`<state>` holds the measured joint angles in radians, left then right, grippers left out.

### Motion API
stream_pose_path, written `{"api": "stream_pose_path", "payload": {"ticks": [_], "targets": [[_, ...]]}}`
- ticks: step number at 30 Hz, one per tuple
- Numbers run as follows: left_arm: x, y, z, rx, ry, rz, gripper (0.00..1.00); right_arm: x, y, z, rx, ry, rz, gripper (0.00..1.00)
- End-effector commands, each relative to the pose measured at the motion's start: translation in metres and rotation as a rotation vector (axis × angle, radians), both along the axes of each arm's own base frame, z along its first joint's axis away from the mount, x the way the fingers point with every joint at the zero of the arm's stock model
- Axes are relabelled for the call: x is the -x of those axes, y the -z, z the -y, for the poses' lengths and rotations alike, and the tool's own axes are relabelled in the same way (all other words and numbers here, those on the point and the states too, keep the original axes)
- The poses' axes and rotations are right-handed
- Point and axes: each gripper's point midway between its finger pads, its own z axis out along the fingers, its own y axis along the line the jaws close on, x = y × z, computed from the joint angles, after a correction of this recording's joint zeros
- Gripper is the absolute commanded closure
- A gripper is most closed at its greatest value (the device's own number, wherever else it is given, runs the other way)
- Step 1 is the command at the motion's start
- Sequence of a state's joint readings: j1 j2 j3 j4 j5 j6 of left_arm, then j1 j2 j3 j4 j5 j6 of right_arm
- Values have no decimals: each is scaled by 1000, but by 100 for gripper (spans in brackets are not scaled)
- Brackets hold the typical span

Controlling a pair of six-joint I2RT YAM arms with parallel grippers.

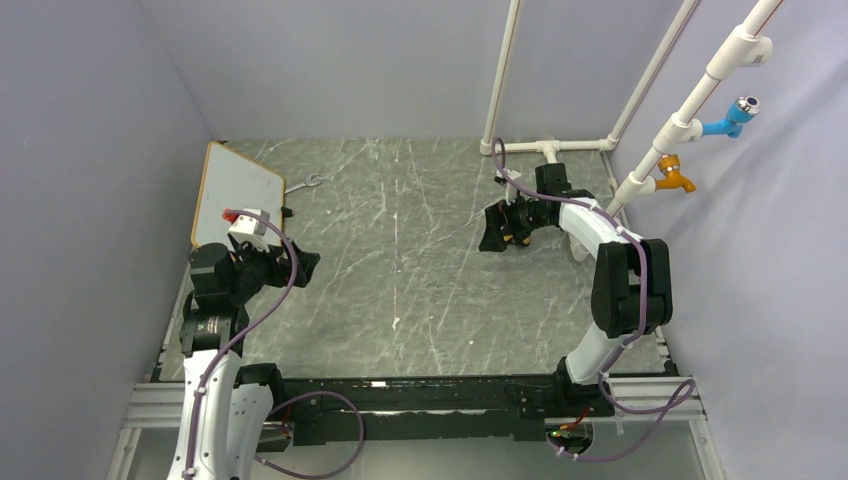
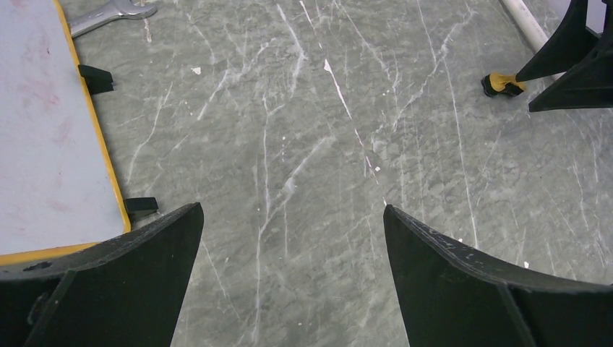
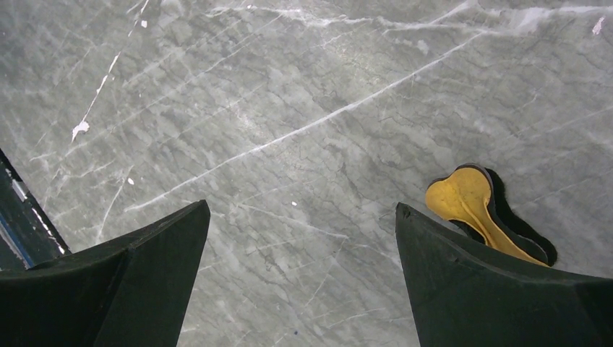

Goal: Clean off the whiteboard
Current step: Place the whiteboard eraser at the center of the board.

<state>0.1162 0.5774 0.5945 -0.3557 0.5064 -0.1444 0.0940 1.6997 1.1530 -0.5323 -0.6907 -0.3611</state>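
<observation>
whiteboard at left, beside left end effector

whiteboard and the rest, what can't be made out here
- whiteboard: near corner behind left arm in top view; cut by frame edge in left wrist view
- its marks: faint pink smudges, unreadable
- yellow bone-shaped piece: lower end behind right gripper's finger, right wrist view

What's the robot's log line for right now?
left gripper: open, empty, beside whiteboard | right gripper: open, empty, near yellow bone-shaped piece | whiteboard: faint red smudges
</observation>
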Motion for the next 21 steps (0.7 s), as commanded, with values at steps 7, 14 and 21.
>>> {"api": "stream_pose_path", "payload": {"ticks": [7, 14, 21], "targets": [[2, -18, 10, 20, 51, 78, 1, 8, -42, -8, -57, -103, 122, 0], [2, -18, 13, 36, 69, 73, 1, 11, -58, -6, -45, -114, 185, 0], [1, -17, 14, 40, 71, 62, 1, 14, -66, -7, -57, -126, 203, 0]]}}
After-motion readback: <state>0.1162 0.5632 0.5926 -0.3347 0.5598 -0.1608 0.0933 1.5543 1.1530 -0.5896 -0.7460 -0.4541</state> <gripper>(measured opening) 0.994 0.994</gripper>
